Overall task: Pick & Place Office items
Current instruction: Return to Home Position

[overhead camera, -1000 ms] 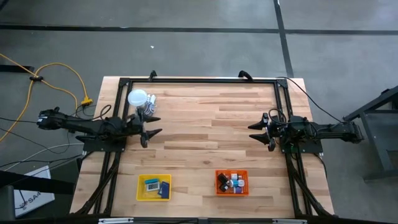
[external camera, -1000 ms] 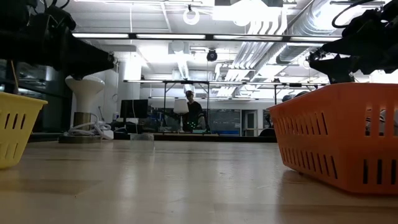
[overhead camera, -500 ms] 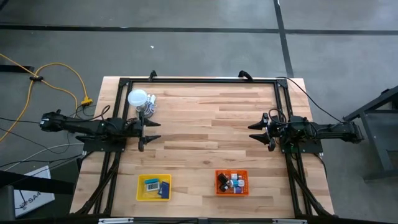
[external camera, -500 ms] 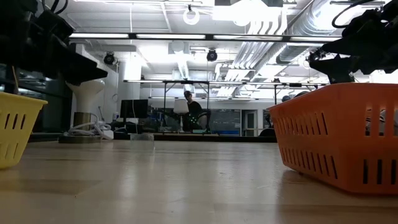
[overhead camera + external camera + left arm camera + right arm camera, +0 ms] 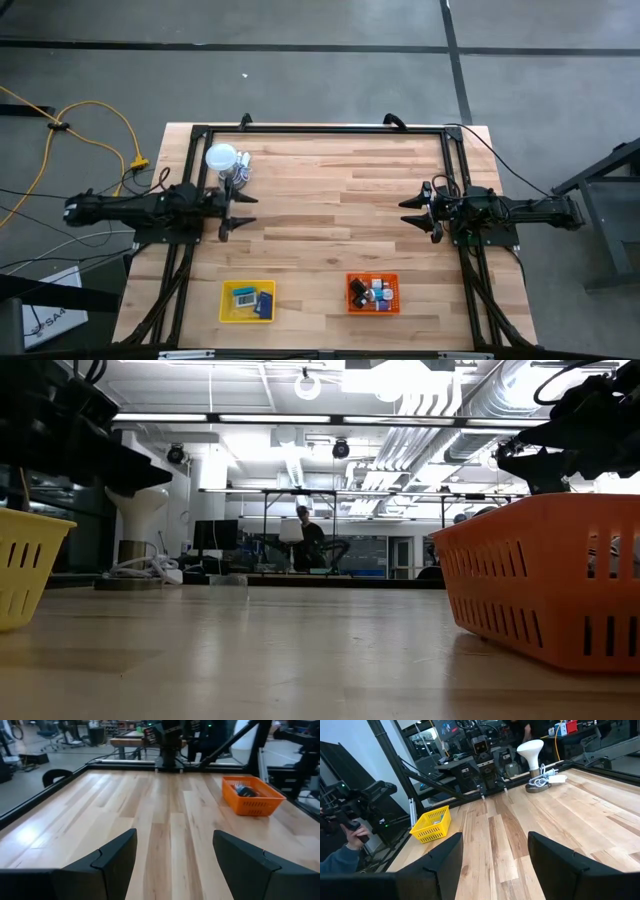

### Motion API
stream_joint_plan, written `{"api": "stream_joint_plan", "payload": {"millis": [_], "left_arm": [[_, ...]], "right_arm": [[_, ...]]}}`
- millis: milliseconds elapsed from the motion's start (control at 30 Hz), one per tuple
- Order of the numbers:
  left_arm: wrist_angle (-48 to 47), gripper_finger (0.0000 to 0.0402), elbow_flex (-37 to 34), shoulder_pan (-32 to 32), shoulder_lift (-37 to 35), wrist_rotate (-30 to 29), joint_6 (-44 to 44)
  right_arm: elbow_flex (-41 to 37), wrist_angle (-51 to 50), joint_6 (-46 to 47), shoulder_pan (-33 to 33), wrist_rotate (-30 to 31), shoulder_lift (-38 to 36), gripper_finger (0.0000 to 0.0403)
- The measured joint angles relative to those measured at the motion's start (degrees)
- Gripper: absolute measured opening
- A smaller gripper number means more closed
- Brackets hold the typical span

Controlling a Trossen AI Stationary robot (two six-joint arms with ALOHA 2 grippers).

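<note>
Two grippers empty with fingers spread apart, left gripper [image 5: 233, 213] beside the white globe [image 5: 221, 157], right gripper [image 5: 410, 212] at the table's [image 5: 330, 190] opposite side, office items [image 5: 374, 293] inside the orange tray [image 5: 372, 275] and yellow tray [image 5: 247, 283].

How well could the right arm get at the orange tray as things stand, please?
Probably yes. The right gripper, jaws open, hovers over the table, and the orange tray sits near the front edge with nothing between them. The left gripper waits at the left.

Grey concrete floor [image 5: 300, 70], overhead strip lights [image 5: 300, 417]
</note>
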Motion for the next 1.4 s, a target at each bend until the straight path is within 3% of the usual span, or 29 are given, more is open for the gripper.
{"api": "stream_joint_plan", "payload": {"millis": [1400], "left_arm": [[0.1,0.0254,0.0,0.7,1.9,-0.4,-1.4]], "right_arm": [[0.0,0.0,0.0,0.0,0.0,0.0,0.0210]]}}
